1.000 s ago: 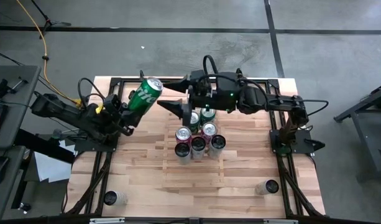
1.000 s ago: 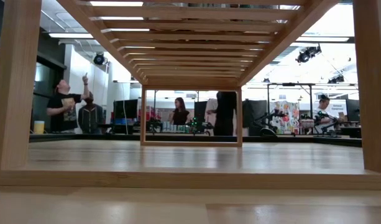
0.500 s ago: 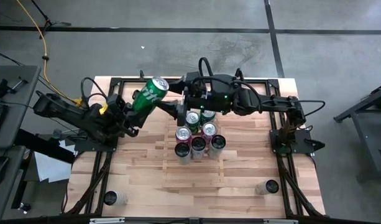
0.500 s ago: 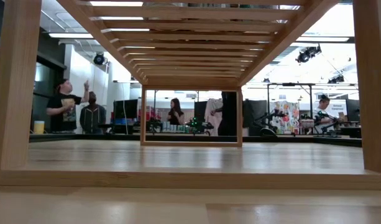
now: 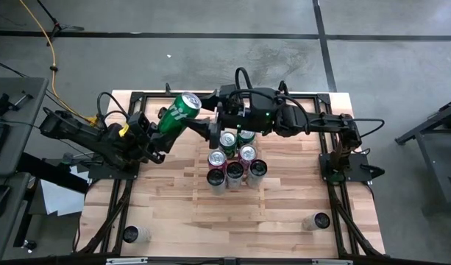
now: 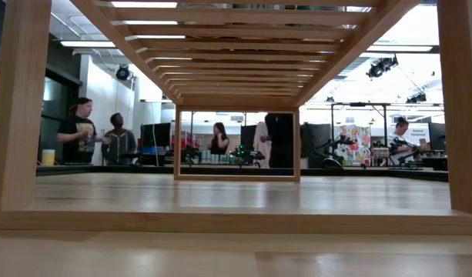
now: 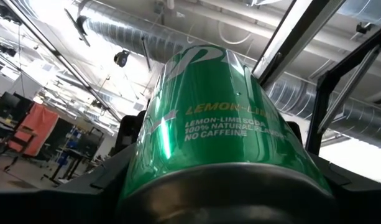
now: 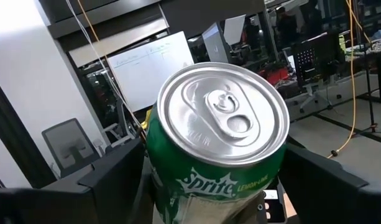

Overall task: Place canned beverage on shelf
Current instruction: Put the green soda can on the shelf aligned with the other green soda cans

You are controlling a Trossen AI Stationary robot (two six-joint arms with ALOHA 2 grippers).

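Tabletop (image 5: pixel 284 213): butcher-block, on a grey workshop floor.
Shelf (image 6: pixel 236 54): slatted rack; seven cans (image 5: pixel 235 158) cluster at its middle.
Green can (image 5: pixel 178 112): tilted in the air near the tabletop's far edge.
Left gripper (image 5: pixel 156 126): clamped on green can's base.
Right gripper (image 5: pixel 207 126): fingers spread, flanking the can's top; contact cannot be told.

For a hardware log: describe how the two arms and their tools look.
Both arms are dark, nearly black, with chunky jointed segments. The left arm has a yellow patch near its wrist and looping black cables. The right arm carries a black cable loop and a small green light. Each tool has two dark, flat, angular fingers.
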